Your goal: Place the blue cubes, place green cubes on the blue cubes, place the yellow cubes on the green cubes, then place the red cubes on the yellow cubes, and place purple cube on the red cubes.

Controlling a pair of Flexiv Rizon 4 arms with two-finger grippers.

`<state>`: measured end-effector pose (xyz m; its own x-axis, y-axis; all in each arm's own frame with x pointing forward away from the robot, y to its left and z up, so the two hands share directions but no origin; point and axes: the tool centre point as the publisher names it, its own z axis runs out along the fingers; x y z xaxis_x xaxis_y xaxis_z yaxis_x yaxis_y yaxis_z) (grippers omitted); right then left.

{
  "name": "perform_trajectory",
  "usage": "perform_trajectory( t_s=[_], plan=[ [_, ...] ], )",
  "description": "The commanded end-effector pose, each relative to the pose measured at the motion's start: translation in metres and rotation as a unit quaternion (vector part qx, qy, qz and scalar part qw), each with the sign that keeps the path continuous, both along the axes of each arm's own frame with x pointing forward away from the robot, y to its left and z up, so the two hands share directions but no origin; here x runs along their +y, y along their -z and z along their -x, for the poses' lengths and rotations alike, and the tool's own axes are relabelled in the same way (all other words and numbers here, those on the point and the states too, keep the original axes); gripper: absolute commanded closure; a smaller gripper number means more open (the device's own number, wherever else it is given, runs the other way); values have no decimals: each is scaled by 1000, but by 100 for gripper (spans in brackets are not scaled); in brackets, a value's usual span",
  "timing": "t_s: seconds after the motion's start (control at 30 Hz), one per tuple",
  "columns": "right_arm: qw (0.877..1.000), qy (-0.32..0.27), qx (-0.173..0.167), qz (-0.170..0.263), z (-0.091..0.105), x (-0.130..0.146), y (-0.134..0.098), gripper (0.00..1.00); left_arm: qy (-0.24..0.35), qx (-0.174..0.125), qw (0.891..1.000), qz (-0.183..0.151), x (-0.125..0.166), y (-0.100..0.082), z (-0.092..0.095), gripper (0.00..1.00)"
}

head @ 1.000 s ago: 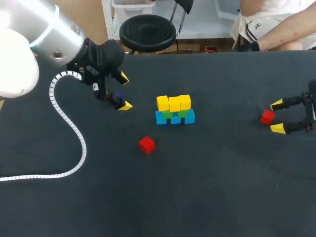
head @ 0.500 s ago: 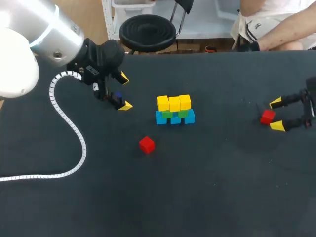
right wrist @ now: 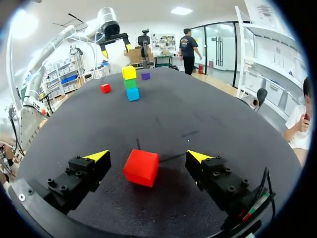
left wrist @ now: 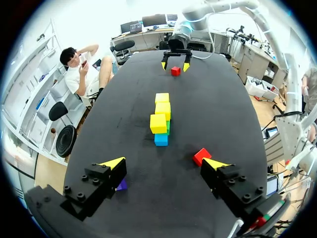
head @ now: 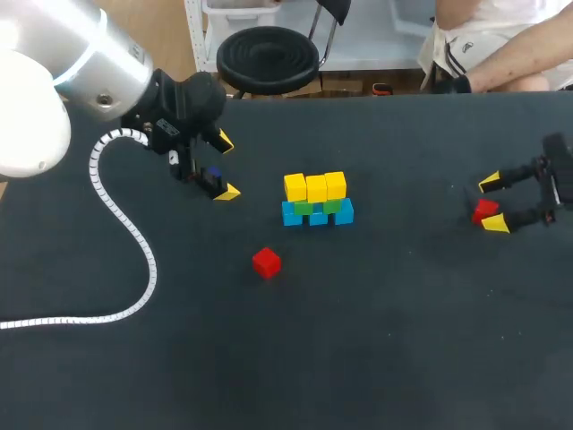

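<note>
Mid-table stands a stack: blue cubes (head: 318, 216) at the bottom, green cubes (head: 317, 207) on them, yellow cubes (head: 315, 186) on top. One red cube (head: 266, 262) lies loose in front of the stack. A second red cube (head: 484, 210) (right wrist: 141, 167) sits on the table between the fingers of my open right gripper (head: 492, 202) (right wrist: 148, 156), apart from both. My left gripper (head: 226, 167) (left wrist: 164, 163) hangs open left of the stack. A purple cube (left wrist: 121, 185) (right wrist: 145, 76) lies beside and partly under one of its fingers.
The dark table (head: 376, 340) has wide bare room in front and at the right. A white ribbed cable (head: 134, 242) from my left arm loops over its left part. In the left wrist view the loose red cube (left wrist: 201, 156) lies close by one finger.
My right gripper has moved in toward the far side and slightly left, so its fingers now flank the red cube more closely. The left arm and all cubes have stayed put.
</note>
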<state>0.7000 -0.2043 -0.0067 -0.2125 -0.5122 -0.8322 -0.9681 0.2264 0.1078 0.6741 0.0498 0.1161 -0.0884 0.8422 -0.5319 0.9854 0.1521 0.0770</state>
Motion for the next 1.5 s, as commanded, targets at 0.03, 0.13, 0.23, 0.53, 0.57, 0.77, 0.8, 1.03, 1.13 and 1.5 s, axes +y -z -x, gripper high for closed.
perform_trajectory(
  t_s=[0.03, 0.13, 0.23, 0.53, 0.57, 0.77, 0.8, 1.03, 1.13, 1.5],
  plan=[
    [1000, 1, 3, 2, 1, -2, 4, 0, -1, 0, 1000, -2, 0, -1, 0, 0],
    [1000, 2, 3, 4, 4, -4, 5, 0, -1, 0, 1000, -2, 0, -1, 0, 0],
    [1000, 4, 2, 5, 7, -6, 5, 9, -1, 0, 1000, -2, 0, -1, 0, 0],
    [1000, -4, -3, 11, 10, -4, 5, 100, -1, 0, 1000, -2, 0, -1, 0, 0],
    [1000, -9, -5, 11, 11, -3, 4, 100, -1, 0, 1000, -2, 0, -1, 0, 0],
    [999, -36, -13, 12, 22, -1, -7, 100, -1, 0, 1000, -2, 0, -1, 0, 0],
    [999, -42, -16, 15, 24, -1, -10, 100, -1, 0, 1000, -2, 0, -1, 0, 0],
    [998, -46, -24, 18, 34, 1, -34, 100, -1, 0, 1000, -2, 0, -1, 0, 0],
    [998, -49, -28, 23, 37, 5, -46, 100, -1, 0, 1000, -2, 0, -1, 0, 0],
    [996, -65, -55, 14, 46, 21, -80, 100, -1, 0, 1000, -2, 0, -1, 0, 0]
  ],
)
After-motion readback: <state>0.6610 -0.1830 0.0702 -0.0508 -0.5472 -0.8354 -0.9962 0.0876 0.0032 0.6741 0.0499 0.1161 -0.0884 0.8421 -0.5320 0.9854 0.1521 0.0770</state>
